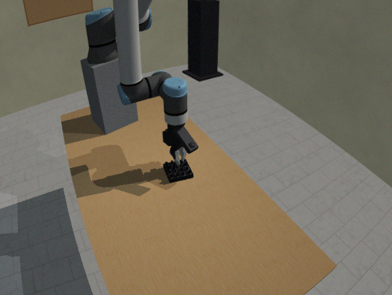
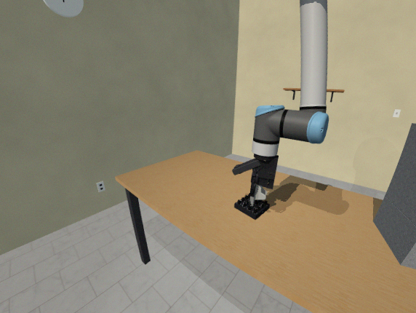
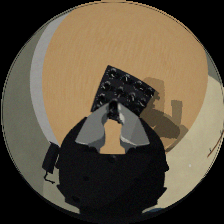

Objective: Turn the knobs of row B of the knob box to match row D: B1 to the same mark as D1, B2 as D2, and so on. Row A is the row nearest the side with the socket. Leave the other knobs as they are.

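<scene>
Hand closed on one knob of the box

From my station I see the hand point(image 1: 179, 164) point(image 2: 252, 204) point(image 3: 113, 103) pointing down over the knob box point(image 1: 179, 177) point(image 2: 256, 216) point(image 3: 128, 82), its pale fingers drawn together on a small black knob point(image 3: 114, 108). Which row that knob belongs to, I can't tell from here. The box lies flat on the wooden desk point(image 1: 205, 233) point(image 2: 182, 182) point(image 3: 165, 30), and in my top view it sits beyond the middle, toward the far end where the arm stands. Its other knobs rise in rows around the fingers, but their marks are too small for me to read, so I can't say how row B compares with row D.

In that same view the grey pedestal point(image 1: 111, 99) point(image 2: 396, 204) is farther back and to the left of the box, and the arm's shadow falls across the desk to the box's left. A black column point(image 1: 203, 38) stands on the floor at the far side. My exterior view shows a wall shelf point(image 2: 335, 90) behind the arm.
</scene>
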You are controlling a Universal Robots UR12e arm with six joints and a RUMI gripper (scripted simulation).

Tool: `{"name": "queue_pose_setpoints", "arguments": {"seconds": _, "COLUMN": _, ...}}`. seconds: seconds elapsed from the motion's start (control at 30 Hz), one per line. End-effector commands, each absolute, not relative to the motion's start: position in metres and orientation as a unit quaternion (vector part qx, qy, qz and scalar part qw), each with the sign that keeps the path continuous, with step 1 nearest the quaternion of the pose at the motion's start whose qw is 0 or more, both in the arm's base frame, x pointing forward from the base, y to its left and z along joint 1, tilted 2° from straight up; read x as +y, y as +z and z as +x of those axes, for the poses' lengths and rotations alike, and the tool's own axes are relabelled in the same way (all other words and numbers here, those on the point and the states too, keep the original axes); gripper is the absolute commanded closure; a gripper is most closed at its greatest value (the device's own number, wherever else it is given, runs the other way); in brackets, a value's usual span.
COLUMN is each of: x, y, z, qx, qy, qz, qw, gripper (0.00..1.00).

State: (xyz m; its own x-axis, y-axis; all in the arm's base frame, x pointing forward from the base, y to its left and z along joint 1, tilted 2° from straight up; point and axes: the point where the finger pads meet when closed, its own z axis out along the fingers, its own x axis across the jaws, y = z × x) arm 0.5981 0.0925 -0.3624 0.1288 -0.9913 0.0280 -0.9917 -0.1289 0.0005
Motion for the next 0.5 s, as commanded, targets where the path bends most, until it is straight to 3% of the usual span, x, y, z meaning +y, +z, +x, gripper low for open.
{"name": "queue_pose_setpoints", "arguments": {"seconds": 0.0, "x": 0.0921, "y": -0.3619, "z": 0.5987, "qx": -0.691, "qy": 0.011, "qz": 0.722, "qw": 0.009, "gripper": 0.96}}
{"name": "queue_pose_setpoints", "arguments": {"seconds": 0.47, "x": 0.0909, "y": -0.3619, "z": 0.5986, "qx": -0.778, "qy": 0.013, "qz": 0.628, "qw": 0.008, "gripper": 0.96}}
